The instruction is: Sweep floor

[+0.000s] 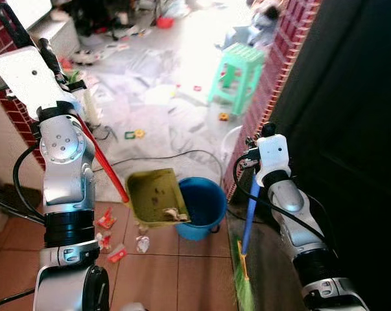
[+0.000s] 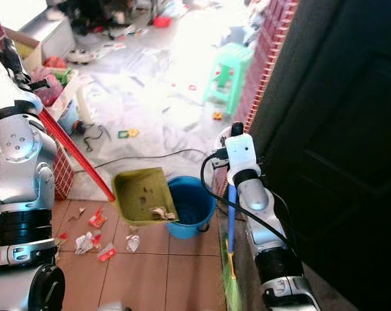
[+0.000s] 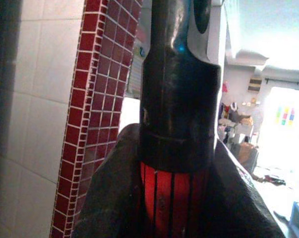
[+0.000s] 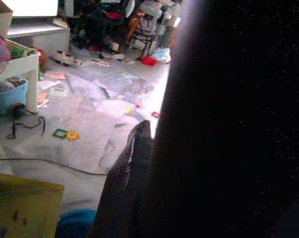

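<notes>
Dustpan [image 1: 154,195], olive-yellow on a red handle [image 1: 106,163], hangs tipped over the blue bucket [image 1: 203,206], its lip at the bucket's 9 o'clock rim with scraps clinging there; judged best to steepen the tilt slowly so debris drops inside, not onto the tiles. Left tool [image 3: 179,163] is clamped around that handle. Right tool [image 1: 255,170] carries the blue-handled broom [image 1: 248,217] at 3 o'clock of the bucket; finger spread cannot be told.
</notes>
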Available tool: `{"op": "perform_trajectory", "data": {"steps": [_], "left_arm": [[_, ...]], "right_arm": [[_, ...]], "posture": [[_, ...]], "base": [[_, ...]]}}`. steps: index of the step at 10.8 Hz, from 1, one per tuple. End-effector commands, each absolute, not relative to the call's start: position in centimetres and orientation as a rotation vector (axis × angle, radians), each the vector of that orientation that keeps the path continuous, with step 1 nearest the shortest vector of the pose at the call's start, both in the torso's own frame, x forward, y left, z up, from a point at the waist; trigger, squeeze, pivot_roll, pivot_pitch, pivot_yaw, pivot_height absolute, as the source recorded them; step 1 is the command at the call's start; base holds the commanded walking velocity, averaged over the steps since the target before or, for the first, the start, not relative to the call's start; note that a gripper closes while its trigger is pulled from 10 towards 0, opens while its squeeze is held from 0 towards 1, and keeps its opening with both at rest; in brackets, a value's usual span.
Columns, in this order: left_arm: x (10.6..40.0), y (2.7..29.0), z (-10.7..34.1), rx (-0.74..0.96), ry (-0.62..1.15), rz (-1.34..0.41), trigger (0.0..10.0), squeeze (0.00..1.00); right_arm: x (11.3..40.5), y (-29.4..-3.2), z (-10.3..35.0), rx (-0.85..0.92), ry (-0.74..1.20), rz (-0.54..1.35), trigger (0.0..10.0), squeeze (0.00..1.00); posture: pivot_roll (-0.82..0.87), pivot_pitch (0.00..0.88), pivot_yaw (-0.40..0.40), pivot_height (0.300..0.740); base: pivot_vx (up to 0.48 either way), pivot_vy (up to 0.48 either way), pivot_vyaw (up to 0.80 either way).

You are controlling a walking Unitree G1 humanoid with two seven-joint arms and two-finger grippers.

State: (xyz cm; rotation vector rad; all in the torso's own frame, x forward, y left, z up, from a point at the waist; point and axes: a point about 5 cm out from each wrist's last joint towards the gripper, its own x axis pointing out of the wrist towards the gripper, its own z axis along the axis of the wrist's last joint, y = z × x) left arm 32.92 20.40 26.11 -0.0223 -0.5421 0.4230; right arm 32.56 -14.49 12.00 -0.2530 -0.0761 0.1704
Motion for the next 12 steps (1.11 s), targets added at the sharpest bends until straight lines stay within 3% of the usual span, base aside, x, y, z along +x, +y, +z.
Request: {"op": "perform_trajectory", "data": {"steps": [1,8,12], "left_arm": [[32.7,19.9,28.1,-0.033,-0.635,0.401,10.0,0.0],[32.8,19.9,28.0,-0.038,-0.628,0.398,10.0,0.0],[33.1,17.4,26.9,0.052,-0.656,0.339,10.0,0.0]], "right_arm": [[32.8,-14.6,13.3,-0.265,-0.125,0.171,10.0,0.0],[32.8,-14.5,13.0,-0.265,-0.116,0.175,10.0,0.0],[32.7,-14.4,13.0,-0.263,-0.115,0.176,10.0,0.0]], "posture": [[-0.06,0.0,-0.061,0.74],[-0.06,0.0,-0.059,0.74],[-0.07,0.0,-0.062,0.74]], "base": [[0.337,0.0,0.0],[0.328,0.0,0.0],[0.0,0.0,0.0]]}}
